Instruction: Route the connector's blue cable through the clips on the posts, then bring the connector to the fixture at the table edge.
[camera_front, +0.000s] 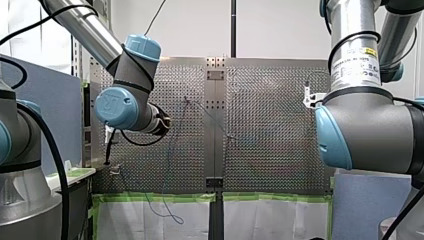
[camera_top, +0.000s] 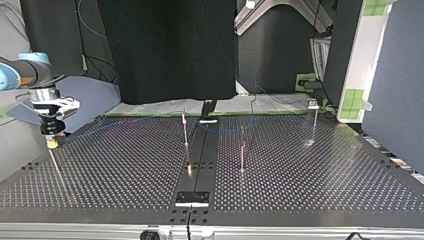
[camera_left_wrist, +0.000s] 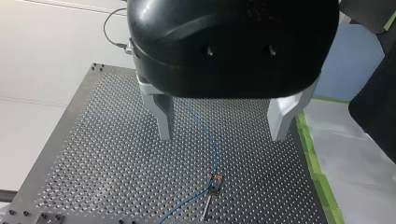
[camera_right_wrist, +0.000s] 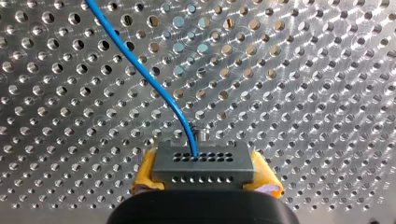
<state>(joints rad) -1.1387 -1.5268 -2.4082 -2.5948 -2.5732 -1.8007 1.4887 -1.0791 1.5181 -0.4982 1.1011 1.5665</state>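
Right now my right gripper (camera_right_wrist: 205, 178) is clamping the grey connector (camera_right_wrist: 203, 163), with a yellow pad (camera_right_wrist: 145, 176) pressing on each side of it. The blue cable (camera_right_wrist: 140, 73) is coming out of the connector's face and curving away ahead of the gripper, over the perforated table (camera_right_wrist: 303, 93).

In the top view this gripper is hanging low over the table at about nine o'clock, well apart from three thin posts. One post (camera_top: 185, 131) is standing near the middle, another (camera_top: 242, 150) at four o'clock from it, and a third (camera_top: 315, 125) out toward three o'clock.

My left gripper (camera_left_wrist: 222, 135) is hovering above the table with its metal fingers (camera_left_wrist: 163, 116) standing wide apart, gripping nothing. Under the gap between them the cable is running along the table to a clip (camera_left_wrist: 215, 181) ahead of the gripper.
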